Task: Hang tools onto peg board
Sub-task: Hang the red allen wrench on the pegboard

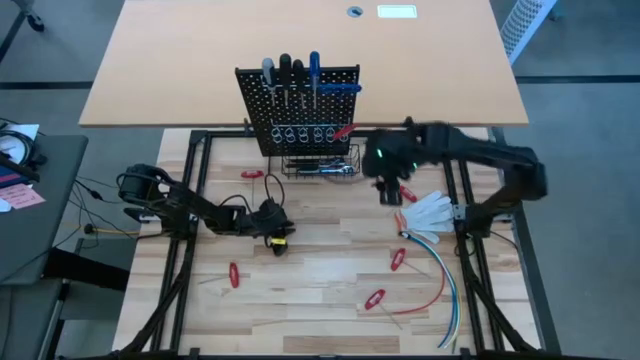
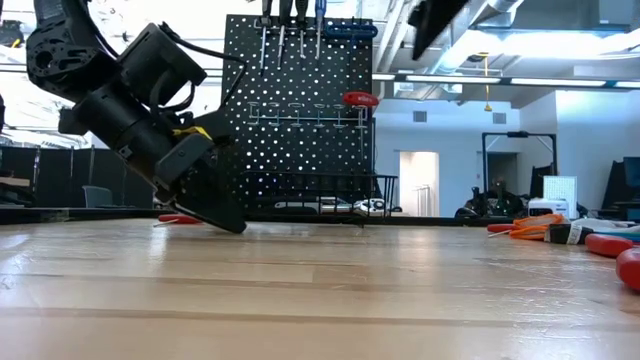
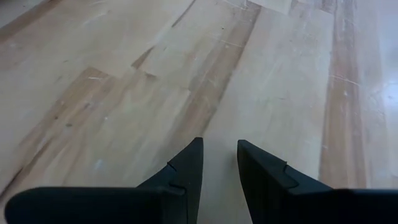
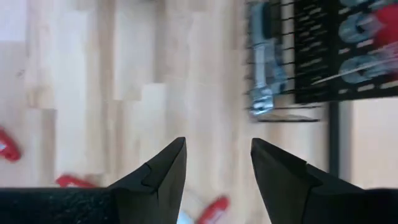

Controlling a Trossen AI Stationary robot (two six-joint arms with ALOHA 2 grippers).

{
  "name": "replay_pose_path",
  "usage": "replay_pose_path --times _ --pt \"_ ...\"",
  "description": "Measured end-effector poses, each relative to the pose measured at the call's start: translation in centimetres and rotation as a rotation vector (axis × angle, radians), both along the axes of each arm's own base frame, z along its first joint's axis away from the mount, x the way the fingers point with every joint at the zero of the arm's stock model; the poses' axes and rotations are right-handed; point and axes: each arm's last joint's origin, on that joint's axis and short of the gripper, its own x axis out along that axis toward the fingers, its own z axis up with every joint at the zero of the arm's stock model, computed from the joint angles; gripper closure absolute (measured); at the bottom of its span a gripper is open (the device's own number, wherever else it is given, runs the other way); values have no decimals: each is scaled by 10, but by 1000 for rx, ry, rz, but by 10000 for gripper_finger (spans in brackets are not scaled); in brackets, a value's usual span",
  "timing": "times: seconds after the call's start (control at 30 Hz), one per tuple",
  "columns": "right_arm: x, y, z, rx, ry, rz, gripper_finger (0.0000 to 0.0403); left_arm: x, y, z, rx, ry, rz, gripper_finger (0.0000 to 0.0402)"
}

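Right gripper [image 1: 385,185] in the high view hangs at about 3 o'clock of the peg board [image 1: 298,105], just off the wire basket [image 1: 320,165]; it is blurred, so I cannot tell its jaws from this angle. Left gripper [image 1: 272,225] sits low over the bare wood at about 6 o'clock of the board, well apart from it. Screwdrivers [image 1: 292,80] hang along the board's top, and a red-handled tool [image 1: 343,131] hangs in the ring row. Loose red-handled tools [image 1: 374,298] lie scattered on the table toward 5 o'clock of the board, near the cables [image 1: 440,280]; another one [image 1: 234,274] lies at 7 o'clock. Low view: left gripper [image 2: 215,210] is tilted down with its tips at the tabletop [image 2: 320,290], in front of the upright board [image 2: 300,110]; the red handle [image 2: 360,99] shows at the board's 3 o'clock edge. Left wrist view: fingers [image 3: 186,171] stand a little apart with only bare wood between them, pinching nothing. Right wrist view: fingers [image 4: 165,171] are about half open and empty, the basket with a silver wrench [image 4: 262,62] ahead, and the board [image 4: 348,50] beside it.
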Motion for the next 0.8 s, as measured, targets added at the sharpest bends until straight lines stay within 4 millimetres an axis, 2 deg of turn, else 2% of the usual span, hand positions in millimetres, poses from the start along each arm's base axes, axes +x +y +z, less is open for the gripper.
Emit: replay_pose_path --times 0.2,0.33,0.53,0.67,0.8 --pt "-26 48 -63 106 -65 -77 216 0 -3 1 -1 -9 -10 306" --pt "-51 81 -104 188 31 -160 216 1 -3 2 3 -23 -14 306" --pt "-79 120 -150 290 187 -480 216 2 -4 2 3 -34 -22 306" --pt "-85 142 -173 266 304 -425 216 2 -4 3 7 -36 -22 306" --pt "-72 152 -194 256 367 -354 216 2 -3 3 12 -36 -20 306"
